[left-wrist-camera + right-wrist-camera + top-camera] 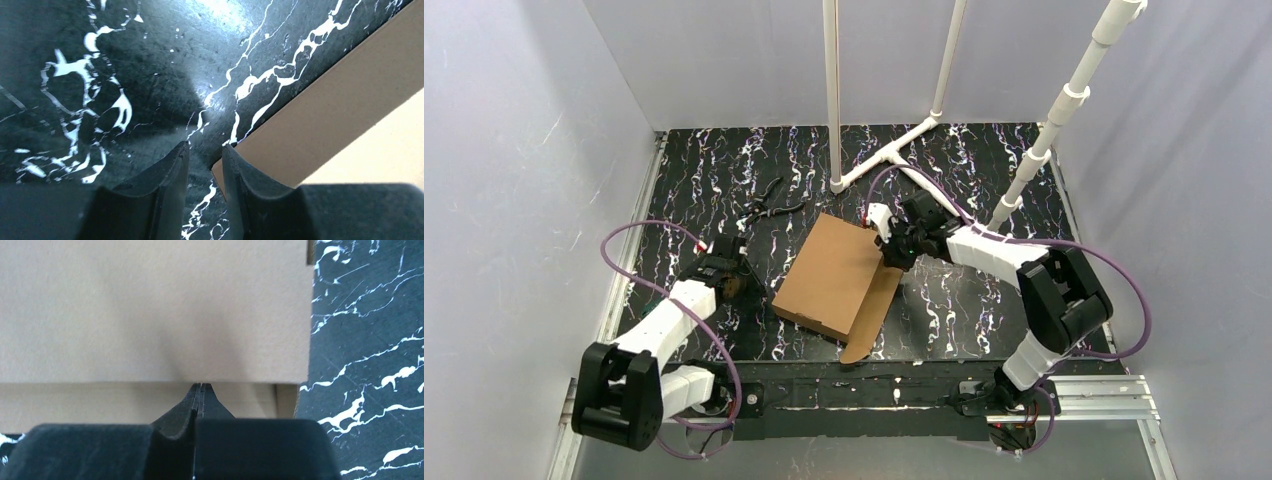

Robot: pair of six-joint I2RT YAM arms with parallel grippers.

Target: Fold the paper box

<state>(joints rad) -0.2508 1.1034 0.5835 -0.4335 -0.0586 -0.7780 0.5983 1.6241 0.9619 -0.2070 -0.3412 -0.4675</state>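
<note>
I see paper box (829, 272) in middle of desk (714, 160), blocking centre lane. Also pliers (766, 207) near its far-left corner, narrow gap only. Far edge: white pipe frame (894, 152), plus slanted pipe (1049, 140) on R, overhead reach cramped there. Sides, back: walls (524, 150) close in. Free desk: far-left, near-right. L end effector (206, 146) at box corner, R end effector (201, 385) at lid edge, both crowding box sides.

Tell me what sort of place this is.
Probably a robot test cell in a lab: plain grey walls enclose a black marbled table, a white pipe frame stands at its far side, and bolted-down arms flank the paper box.
</note>
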